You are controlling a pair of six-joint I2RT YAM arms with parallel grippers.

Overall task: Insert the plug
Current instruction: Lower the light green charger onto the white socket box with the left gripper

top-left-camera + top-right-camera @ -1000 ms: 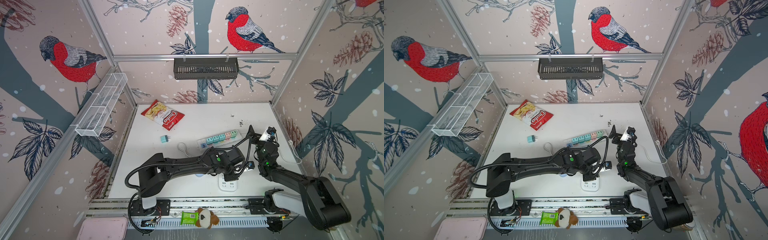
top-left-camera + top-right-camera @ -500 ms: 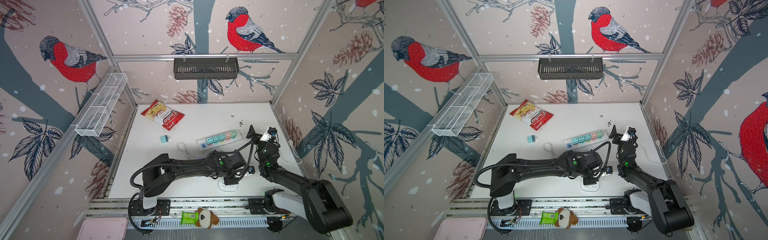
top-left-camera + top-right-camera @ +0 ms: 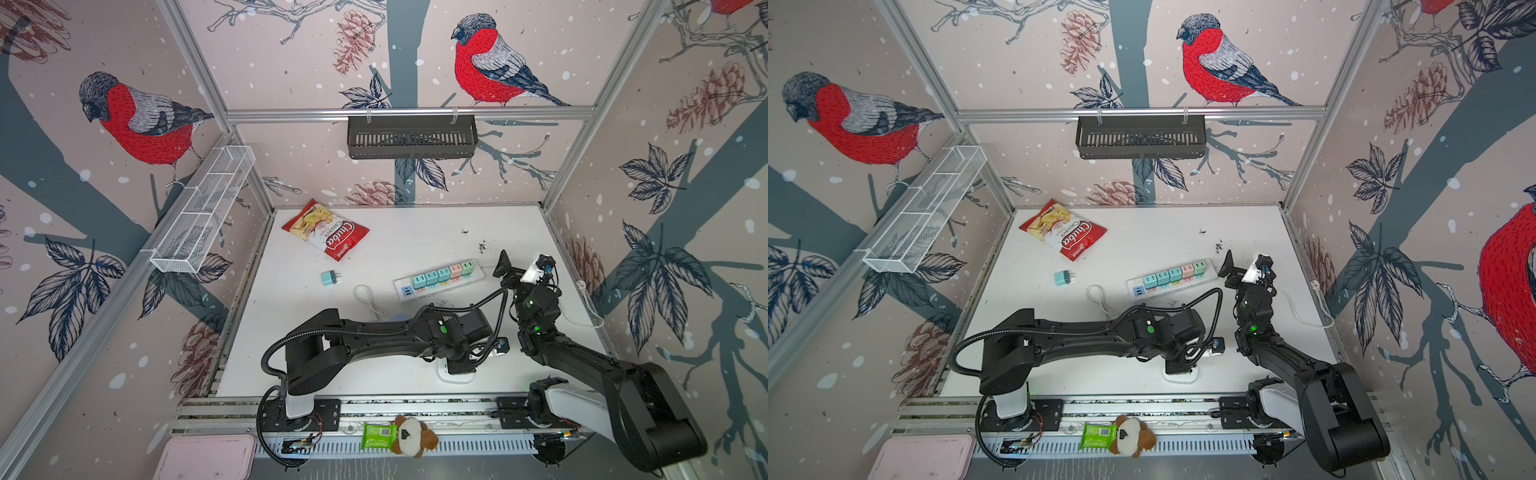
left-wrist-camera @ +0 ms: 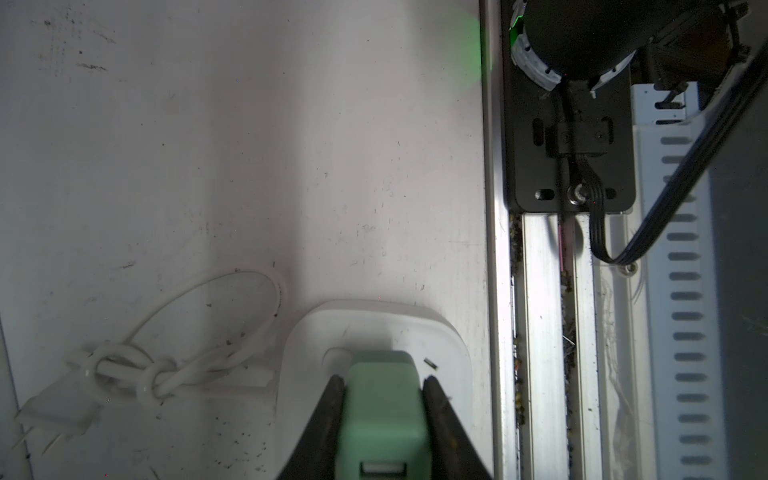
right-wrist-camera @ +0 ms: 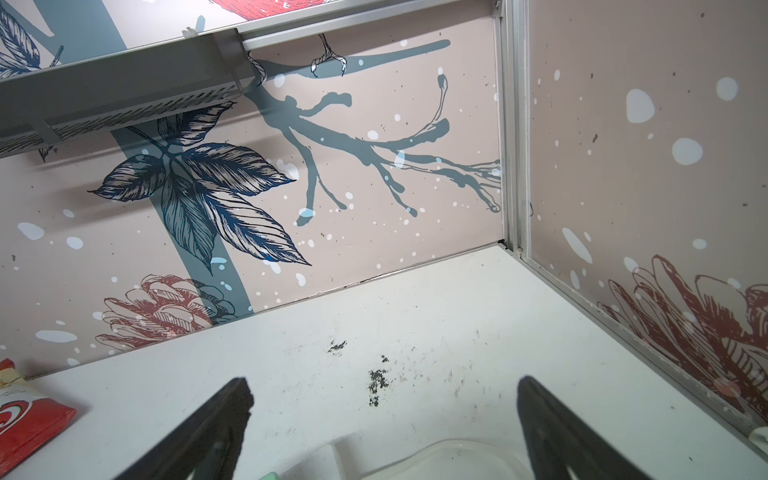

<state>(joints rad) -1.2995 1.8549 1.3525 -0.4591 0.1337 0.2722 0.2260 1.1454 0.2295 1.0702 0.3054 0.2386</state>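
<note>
1. Left wrist view: left gripper (image 4: 383, 380) pinches the mint-green plug (image 4: 382, 419) by its flat sides, over the white socket block (image 4: 451, 345) at the near side.
2. Right gripper (image 5: 386, 388) gapes, empty.
3. Plug seems light, rigid and slick; its flat sides look the best hold.

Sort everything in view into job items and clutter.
Job: green plug; left gripper, shut on it; white socket block.
Lying about: chips bag; plush toy; green packet; pink tray.
</note>
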